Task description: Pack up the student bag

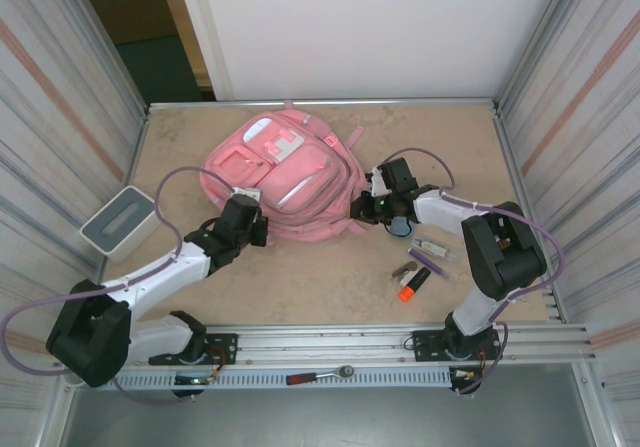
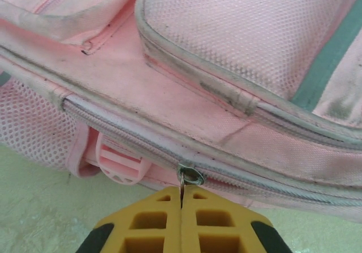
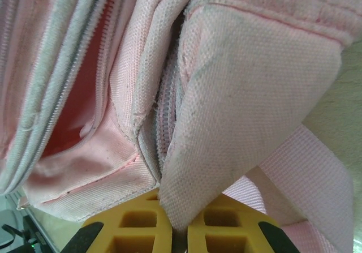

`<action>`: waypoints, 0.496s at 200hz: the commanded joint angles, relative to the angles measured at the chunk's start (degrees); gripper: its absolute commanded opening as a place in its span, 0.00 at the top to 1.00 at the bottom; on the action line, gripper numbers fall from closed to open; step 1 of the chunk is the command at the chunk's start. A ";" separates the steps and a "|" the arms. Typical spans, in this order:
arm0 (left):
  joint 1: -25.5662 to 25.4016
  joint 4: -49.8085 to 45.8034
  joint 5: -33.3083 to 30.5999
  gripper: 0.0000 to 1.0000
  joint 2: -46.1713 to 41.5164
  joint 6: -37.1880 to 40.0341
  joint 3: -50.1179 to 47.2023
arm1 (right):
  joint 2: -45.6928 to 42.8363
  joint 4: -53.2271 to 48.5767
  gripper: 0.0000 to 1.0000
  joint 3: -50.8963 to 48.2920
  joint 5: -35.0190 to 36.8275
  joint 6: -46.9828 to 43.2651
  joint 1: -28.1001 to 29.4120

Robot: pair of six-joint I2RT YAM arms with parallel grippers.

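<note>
Swallowing the tip of a fabric flap (image 3: pixel 226 123) inside the clamped right gripper (image 3: pixel 180 227); pinching the zip pull (image 2: pixel 190 176) in the clenched left gripper (image 2: pixel 181 199); reaching in from both sides of the student bag (image 1: pixel 285 172), lying far-centre on the table (image 1: pixel 320 267).

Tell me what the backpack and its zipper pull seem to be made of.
The backpack looks like woven pink fabric, matte and somewhat soiled: the weave grain shows. Its zipper pull seems metal, judging by its grey shine.
</note>
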 commanded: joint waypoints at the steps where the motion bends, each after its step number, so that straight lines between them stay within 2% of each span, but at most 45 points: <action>1: 0.88 -3.28 -0.09 1.00 -0.79 0.95 0.86 | 1.33 -4.67 1.00 5.01 1.95 -4.54 -1.17; 29: -3.41 -1.87 1.10 1.00 -1.32 -0.09 1.19 | 3.91 -9.22 0.99 10.64 3.53 -6.81 -2.20; 69: -11.66 0.25 0.60 1.00 1.27 -2.12 3.57 | 7.45 -12.26 0.90 18.15 2.92 -7.46 -4.60; 77: -12.39 0.62 0.73 1.00 2.19 -2.04 4.18 | 6.80 -12.16 0.86 18.01 3.12 -7.43 -5.13; 99: -12.64 0.52 0.19 1.00 3.76 -1.31 5.24 | 3.83 -10.52 0.64 13.98 3.23 -6.03 -5.47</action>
